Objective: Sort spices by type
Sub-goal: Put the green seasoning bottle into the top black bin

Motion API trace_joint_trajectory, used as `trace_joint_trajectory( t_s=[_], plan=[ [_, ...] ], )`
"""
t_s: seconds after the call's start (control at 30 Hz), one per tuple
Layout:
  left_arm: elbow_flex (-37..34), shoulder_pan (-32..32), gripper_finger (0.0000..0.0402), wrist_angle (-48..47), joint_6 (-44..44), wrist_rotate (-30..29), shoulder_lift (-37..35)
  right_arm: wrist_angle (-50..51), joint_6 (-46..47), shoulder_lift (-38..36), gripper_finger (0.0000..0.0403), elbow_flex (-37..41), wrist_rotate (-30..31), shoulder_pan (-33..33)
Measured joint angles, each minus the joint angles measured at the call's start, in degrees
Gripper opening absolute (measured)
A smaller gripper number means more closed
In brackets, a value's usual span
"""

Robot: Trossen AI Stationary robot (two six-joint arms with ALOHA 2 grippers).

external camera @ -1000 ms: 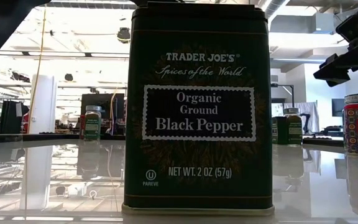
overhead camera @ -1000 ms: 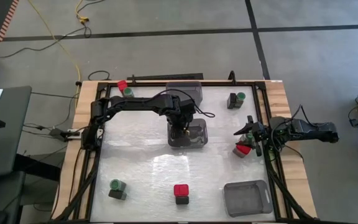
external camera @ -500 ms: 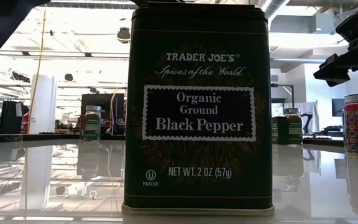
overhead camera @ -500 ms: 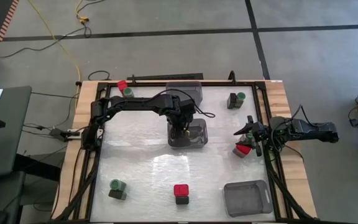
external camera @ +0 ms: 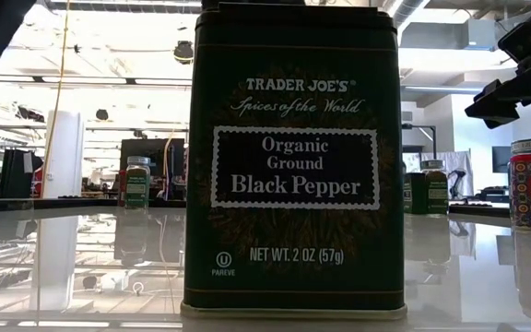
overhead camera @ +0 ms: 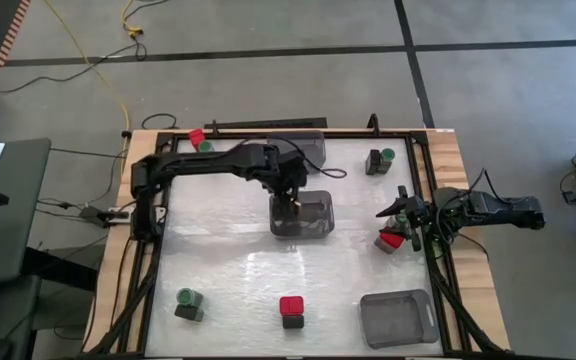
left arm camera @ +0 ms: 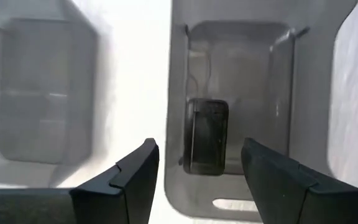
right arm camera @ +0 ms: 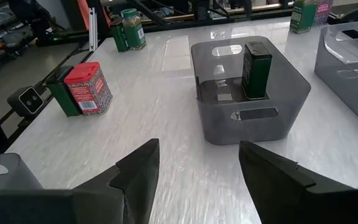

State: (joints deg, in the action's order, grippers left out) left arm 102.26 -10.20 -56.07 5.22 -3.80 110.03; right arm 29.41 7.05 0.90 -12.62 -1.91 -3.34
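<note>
The left hand (overhead camera: pixel 293 205) hangs over the middle grey bin (overhead camera: pixel 320 226) with its fingers spread and nothing in them. A black pepper tin (left arm camera: pixel 206 135) stands inside that bin. The right hand (overhead camera: pixel 400 222) waits at the table's (overhead camera: pixel 238 270) right edge, fingers apart, just beside a red-capped jar (overhead camera: pixel 392 241).

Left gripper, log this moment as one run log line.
left gripper: open, above middle bin | black tin: in bin, released | right gripper: open, waiting
</note>
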Motion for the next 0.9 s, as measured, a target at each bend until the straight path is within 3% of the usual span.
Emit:
trace_joint_trajectory(
  t_s=[0.33, 0.9],
  plan=[
    [0.0, 0.1, 0.0219, -3.8, -6.6, -0.3, -8.0, 0.0, 0.0, 0.0, 0.0249, 0.0, 0.0, 0.0],
    [0.0, 1.8, 0.0219, -2.7, -16.0, 0.7, -8.4, 0.0, 0.0, 0.0, 0.0249, 0.0, 0.1, 0.0]
  ],
)
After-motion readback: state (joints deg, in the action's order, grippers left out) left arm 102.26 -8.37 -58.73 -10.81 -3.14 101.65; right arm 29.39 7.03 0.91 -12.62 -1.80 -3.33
